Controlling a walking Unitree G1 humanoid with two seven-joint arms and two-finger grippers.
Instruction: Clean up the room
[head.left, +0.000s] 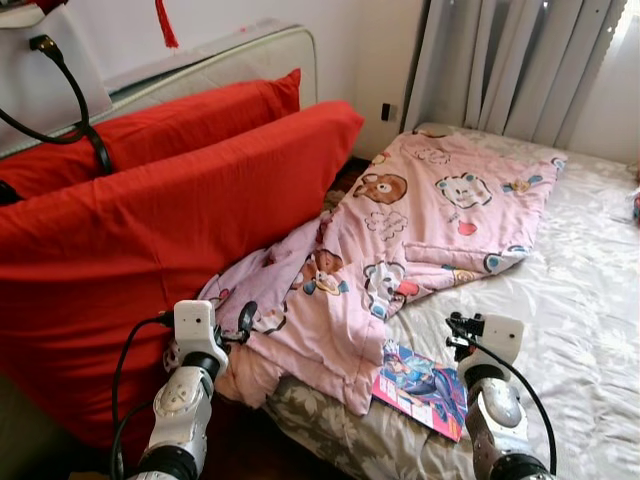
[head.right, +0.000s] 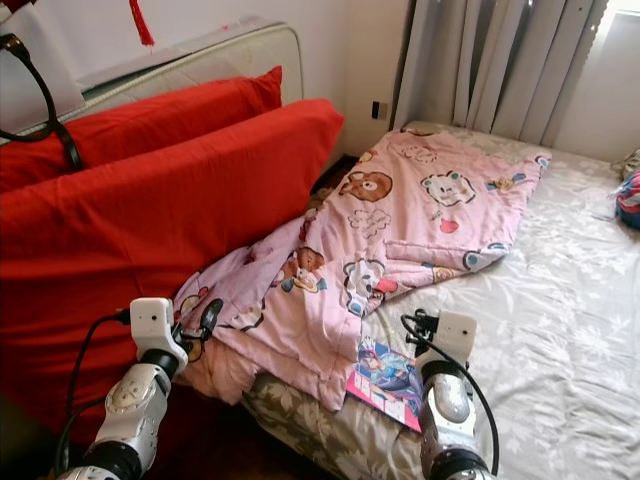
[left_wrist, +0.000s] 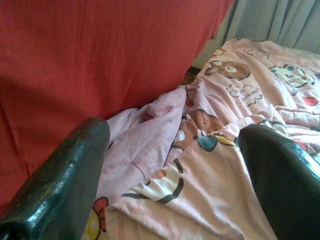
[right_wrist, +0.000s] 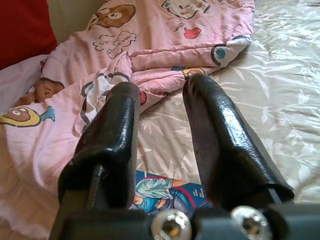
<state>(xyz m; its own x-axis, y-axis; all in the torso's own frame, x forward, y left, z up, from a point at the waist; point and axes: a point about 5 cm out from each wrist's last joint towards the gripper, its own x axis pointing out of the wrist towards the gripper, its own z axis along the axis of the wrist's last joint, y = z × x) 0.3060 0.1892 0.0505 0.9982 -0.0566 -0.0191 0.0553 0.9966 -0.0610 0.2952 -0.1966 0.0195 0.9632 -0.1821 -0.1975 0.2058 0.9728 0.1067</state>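
A pink blanket (head.left: 420, 220) printed with cartoon bears lies crumpled across the left side of the bed, its lower corner hanging over the edge. A colourful comic book (head.left: 420, 385) rests flat on the grey patterned sheet (head.left: 570, 300) near the bed's front edge, partly tucked under the blanket. My left gripper (head.left: 240, 325) hovers at the blanket's lower left corner, open, its fingers (left_wrist: 65, 175) wide apart with the blanket (left_wrist: 200, 175) and a red cushion beyond them. My right gripper (right_wrist: 162, 87) is open just above the comic book (right_wrist: 160, 192), holding nothing.
Two big red cushions (head.left: 150, 230) lean at the left, close beside the left arm. A white padded board (head.left: 230, 60) stands behind them. Grey curtains (head.left: 520, 60) hang at the back. A small colourful object (head.right: 628, 198) lies at the bed's right edge.
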